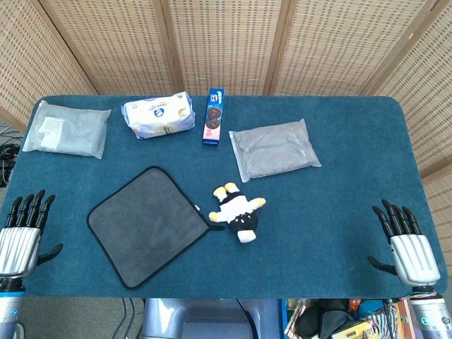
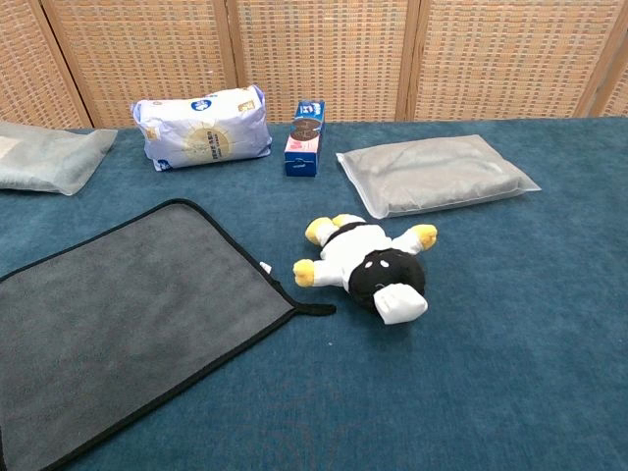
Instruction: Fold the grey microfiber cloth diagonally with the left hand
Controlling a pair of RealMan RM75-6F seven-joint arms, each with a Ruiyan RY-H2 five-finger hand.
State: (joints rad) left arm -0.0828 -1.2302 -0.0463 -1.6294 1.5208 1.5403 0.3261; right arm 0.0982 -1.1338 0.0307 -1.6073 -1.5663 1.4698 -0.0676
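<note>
Left hand (image 1: 21, 233) is hovering released, fingers apart, off the counter's (image 1: 332, 212) left near edge; right hand (image 1: 407, 244) likewise at the right. Grey microfiber cloth (image 1: 150, 224) is lying flat, its corner loop just short of the plush toy (image 1: 239, 210).

Staged robot test bench, blue-covered table (image 1: 339, 212); woven rattan screens (image 1: 226, 42) behind; cables on floor

one grey cloth (image 1: 150, 224), one plush toy (image 1: 238, 210), three plastic-wrapped packs (image 1: 274, 148), one biscuit box (image 1: 214, 116), two robot hands (image 1: 20, 238)
</note>
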